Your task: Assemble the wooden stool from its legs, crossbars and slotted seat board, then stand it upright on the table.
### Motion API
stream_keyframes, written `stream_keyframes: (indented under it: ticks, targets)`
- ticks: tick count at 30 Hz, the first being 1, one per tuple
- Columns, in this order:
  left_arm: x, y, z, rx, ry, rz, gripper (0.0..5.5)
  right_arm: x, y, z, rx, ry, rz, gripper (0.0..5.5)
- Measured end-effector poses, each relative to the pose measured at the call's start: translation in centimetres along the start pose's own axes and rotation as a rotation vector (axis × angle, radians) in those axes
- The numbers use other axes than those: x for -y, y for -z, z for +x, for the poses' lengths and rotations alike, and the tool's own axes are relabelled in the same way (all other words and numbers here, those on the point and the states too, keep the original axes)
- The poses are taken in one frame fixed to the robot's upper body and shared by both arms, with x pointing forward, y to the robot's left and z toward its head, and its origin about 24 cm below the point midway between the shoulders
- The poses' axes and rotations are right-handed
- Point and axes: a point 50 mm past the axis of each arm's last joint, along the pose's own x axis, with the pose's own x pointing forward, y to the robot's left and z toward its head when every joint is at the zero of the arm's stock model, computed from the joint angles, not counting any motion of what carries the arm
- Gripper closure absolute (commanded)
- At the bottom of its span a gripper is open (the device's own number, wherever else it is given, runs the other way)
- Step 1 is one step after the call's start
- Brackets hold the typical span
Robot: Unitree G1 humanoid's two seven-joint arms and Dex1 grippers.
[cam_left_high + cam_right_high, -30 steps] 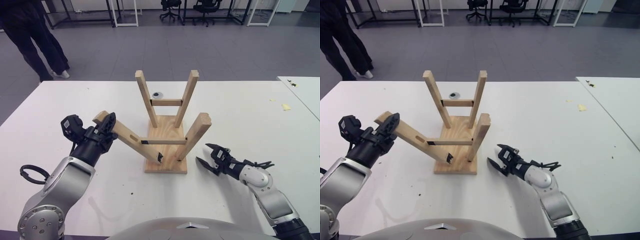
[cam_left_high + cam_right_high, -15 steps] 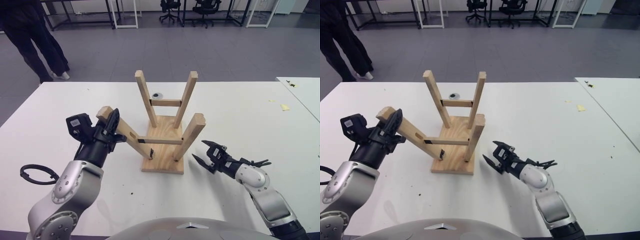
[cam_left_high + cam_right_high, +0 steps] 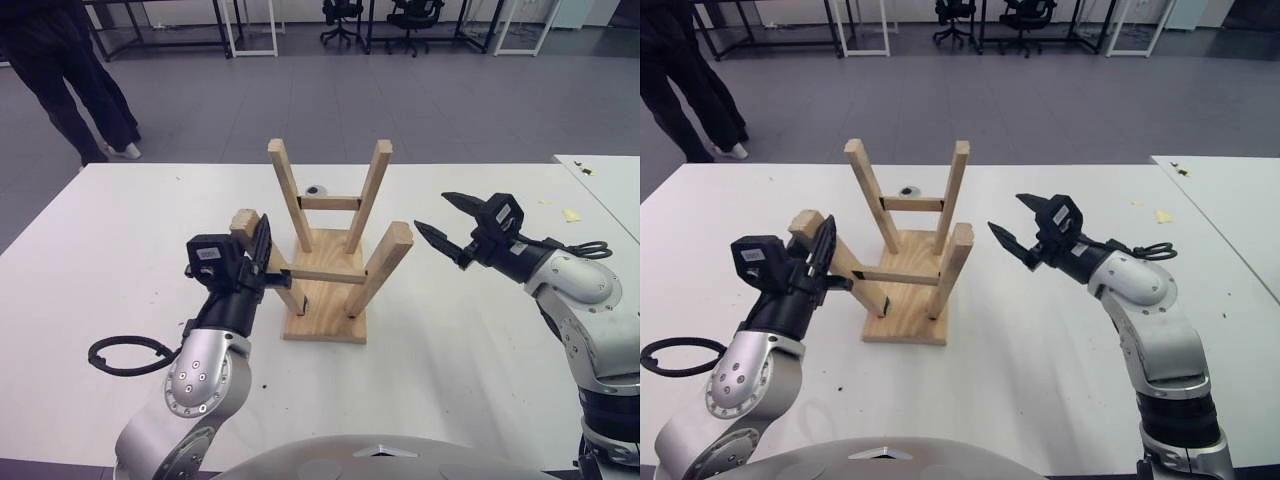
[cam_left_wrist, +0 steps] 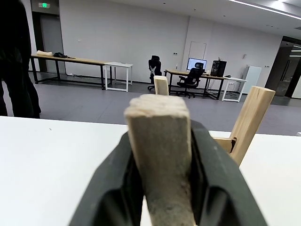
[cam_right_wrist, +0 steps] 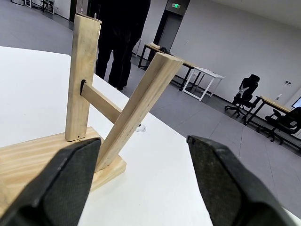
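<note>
The wooden stool stands upside down mid-table on its seat board (image 3: 325,322). Two far legs (image 3: 290,195) rise with a crossbar (image 3: 333,203) between them. My left gripper (image 3: 256,254) is shut on the top of the near left leg (image 3: 243,221), which leans outward; that leg (image 4: 157,122) sits clamped between the black fingers (image 4: 117,188). A near crossbar (image 3: 325,274) links it to the near right leg (image 3: 385,265). My right gripper (image 3: 432,213) hangs open in the air just right of that leg's top, apart from it, with its fingers (image 5: 75,183) spread and nothing between them.
A black cable loop hangs from my left arm, above the white table (image 3: 120,230). A small round object (image 3: 317,189) sits behind the stool. A second table (image 3: 605,175) stands at the right, and yellow scraps (image 3: 572,213) lie near the gap.
My left gripper has swung the near left leg up toward the stool. My right gripper has risen from the table beside the board to the height of the near right leg's top.
</note>
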Motion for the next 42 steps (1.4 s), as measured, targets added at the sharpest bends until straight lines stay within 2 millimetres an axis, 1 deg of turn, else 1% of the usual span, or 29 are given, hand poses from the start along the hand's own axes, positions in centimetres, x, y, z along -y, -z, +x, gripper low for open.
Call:
stream_keyframes:
  ticks: [3, 5, 7, 9, 10, 11, 13, 14, 16, 17, 19, 21, 22, 24, 25, 26, 27, 29, 30, 32, 33, 34, 36, 37, 38, 39, 40, 41, 42]
  targets:
    - [0.2, 0.1, 0.1, 0.006, -0.002, 0.011, 4.46, -0.1, -1.5, 0.4, 0.042, -0.002, -0.005, 2.09]
    - [0.3, 0.2, 0.2, 0.010, 0.003, 0.023, 4.46, -0.9, -4.0, 0.9, 0.133, -0.007, 0.011, 2.09]
    - [0.6, 0.3, 0.7, 0.013, 0.013, 0.030, 4.46, -2.0, -7.6, 1.7, 0.267, -0.025, 0.039, 2.09]
    - [1.0, 0.5, 1.2, 0.019, 0.019, 0.087, 3.79, -2.7, -10.3, 2.3, 0.326, -0.001, 0.020, 2.09]
    - [0.8, 1.5, 1.5, -0.038, 0.014, 0.164, 3.61, -2.6, -10.5, 2.5, 0.305, 0.040, 0.004, 2.09]
    - [0.8, 3.2, 1.5, -0.138, 0.029, 0.197, 3.41, -2.4, -10.3, 2.6, 0.278, 0.087, -0.008, 2.09]
    - [0.8, 2.7, 1.7, -0.116, 0.022, 0.170, 3.05, -2.0, -10.4, 2.9, 0.246, 0.151, -0.005, 2.09]
    - [0.8, 2.4, 1.8, -0.101, 0.018, 0.137, 2.83, -2.1, -10.9, 3.1, 0.258, 0.160, -0.002, 2.09]
    - [1.0, 1.2, 2.1, -0.033, 0.020, 0.061, 2.62, -2.6, -12.3, 3.1, 0.312, 0.167, -0.009, 2.09]
    - [1.1, 0.5, 2.1, 0.011, 0.033, 0.018, 2.36, -2.9, -13.0, 3.2, 0.341, 0.170, 0.006, 2.09]
    - [1.1, -0.2, 2.2, 0.052, 0.042, -0.008, 1.98, -3.2, -14.2, 3.1, 0.399, 0.171, 0.022, 2.09]
    - [0.2, -1.0, 2.1, 0.096, 0.002, 0.010, 1.61, -3.5, -15.1, 3.1, 0.437, 0.171, 0.033, 2.09]
    - [-0.3, -2.2, 1.9, 0.169, -0.016, 0.020, 1.46, -3.8, -15.4, 3.2, 0.441, 0.155, 0.013, 2.09]
    - [-1.1, -5.0, 2.1, 0.333, -0.010, 0.103, 1.46, -4.8, -15.0, 3.7, 0.386, 0.106, -0.076, 2.09]
    - [-1.4, -7.2, 2.5, 0.446, 0.011, 0.161, 1.46, -5.4, -14.0, 4.1, 0.310, 0.064, -0.138, 2.09]
    - [-1.4, -9.3, 3.1, 0.542, 0.045, 0.188, 1.46, -6.1, -12.3, 4.5, 0.208, 0.019, -0.182, 2.09]
    - [-1.3, -10.0, 3.6, 0.565, 0.085, 0.182, 1.46, -6.5, -11.4, 4.8, 0.161, 0.004, -0.210, 2.09]
    - [-1.6, -10.7, 5.8, 0.526, 0.203, 0.173, 1.46, -6.8, -10.4, 5.0, 0.134, -0.002, -0.217, 2.09]
    - [-1.9, -10.6, 6.5, 0.494, 0.237, 0.171, 1.46, -6.4, -10.5, 5.0, 0.154, 0.018, -0.193, 2.09]
    - [-2.3, -10.2, 7.6, 0.427, 0.326, 0.135, 1.46, -4.9, -11.5, 4.5, 0.256, 0.045, -0.042, 2.09]
    - [-2.5, -10.5, 8.0, 0.411, 0.378, 0.127, 1.46, -4.1, -12.0, 4.0, 0.320, 0.012, 0.036, 2.09]
    - [-2.5, -11.0, 8.2, 0.406, 0.423, 0.122, 1.46, -3.3, -12.2, 3.5, 0.358, -0.011, 0.096, 2.09]
    - [-2.7, -12.9, 8.3, 0.419, 0.530, 0.128, 1.46, -1.5, -13.4, 2.0, 0.474, -0.084, 0.214, 2.09]
    - [-2.7, -13.4, 8.2, 0.421, 0.563, 0.116, 1.46, -1.1, -13.7, 1.5, 0.512, -0.125, 0.262, 2.09]
    - [-2.7, -13.2, 8.2, 0.413, 0.577, 0.105, 1.46, -1.2, -13.9, 1.4, 0.521, -0.151, 0.280, 2.09]
    - [-2.8, -12.2, 8.3, 0.374, 0.599, 0.077, 1.46, -1.5, -13.3, 1.4, 0.501, -0.187, 0.320, 2.09]
    - [-2.9, -10.2, 8.6, 0.305, 0.605, 0.050, 1.46, -2.0, -11.8, 1.4, 0.450, -0.214, 0.388, 2.09]
    - [-2.9, -6.9, 9.2, 0.196, 0.603, 0.058, 1.46, -2.5, -9.4, 1.8, 0.360, -0.215, 0.464, 2.09]
    - [-2.9, -5.5, 9.4, 0.203, 0.599, 0.096, 1.46, -3.2, -6.9, 2.0, 0.252, -0.213, 0.528, 2.09]
